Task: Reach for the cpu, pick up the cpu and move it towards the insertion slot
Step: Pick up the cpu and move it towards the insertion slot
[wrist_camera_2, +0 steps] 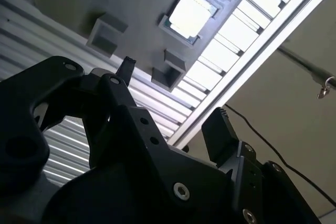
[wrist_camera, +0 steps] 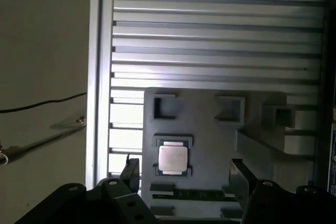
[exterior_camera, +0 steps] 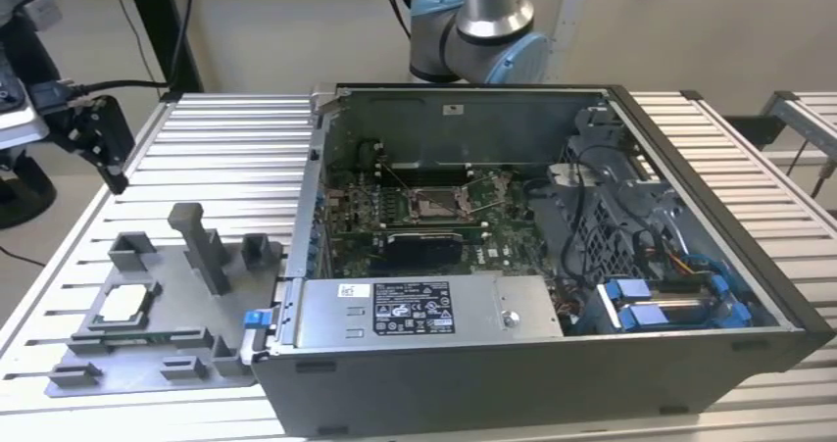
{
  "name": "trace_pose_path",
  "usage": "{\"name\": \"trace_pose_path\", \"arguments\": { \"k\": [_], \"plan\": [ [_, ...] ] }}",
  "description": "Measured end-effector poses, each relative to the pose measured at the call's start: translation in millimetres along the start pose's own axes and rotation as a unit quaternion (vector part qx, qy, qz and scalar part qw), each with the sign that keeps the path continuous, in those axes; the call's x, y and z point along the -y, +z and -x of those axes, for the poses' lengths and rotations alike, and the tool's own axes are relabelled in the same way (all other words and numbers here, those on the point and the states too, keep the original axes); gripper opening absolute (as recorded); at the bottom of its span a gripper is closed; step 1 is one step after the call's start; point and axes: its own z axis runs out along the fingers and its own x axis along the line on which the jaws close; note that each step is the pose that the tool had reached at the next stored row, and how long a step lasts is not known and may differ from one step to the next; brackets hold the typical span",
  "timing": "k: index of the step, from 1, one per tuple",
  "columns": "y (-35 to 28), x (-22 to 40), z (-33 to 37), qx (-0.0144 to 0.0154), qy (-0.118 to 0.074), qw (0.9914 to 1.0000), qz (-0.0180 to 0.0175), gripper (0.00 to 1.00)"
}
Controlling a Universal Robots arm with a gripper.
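The tool (wrist_camera: pixel 184 167), fingers spread and empty, hangs well apart from the cpu (wrist_camera: pixel 172 158), seated flat in a grey tray (wrist_camera: pixel 206 129) ahead of it. The reach looks barely begun; gripping so thin a chip demands squared, level fingers.

A ribbed metal table (exterior_camera: pixel 222 138) carries a grey plastic tray (exterior_camera: pixel 164 310) beside an open computer case (exterior_camera: pixel 523 373)

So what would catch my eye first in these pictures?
The big open computer case sits in the exterior view's middle, with the silver insertion slot on its green board. At that view's left the pale cpu lies in a grey tray, and in the first wrist view the gripper shows black fingers spread, clear of it.
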Motion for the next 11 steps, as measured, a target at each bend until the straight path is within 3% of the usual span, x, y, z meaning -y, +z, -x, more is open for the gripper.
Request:
{"name": "trace_pose_path", "arguments": {
  "k": [11],
  "plan": [
    [5.4,0.2,0.0,0.0001,0.000,1.00000,0.0000,1.00]
  ]
}}
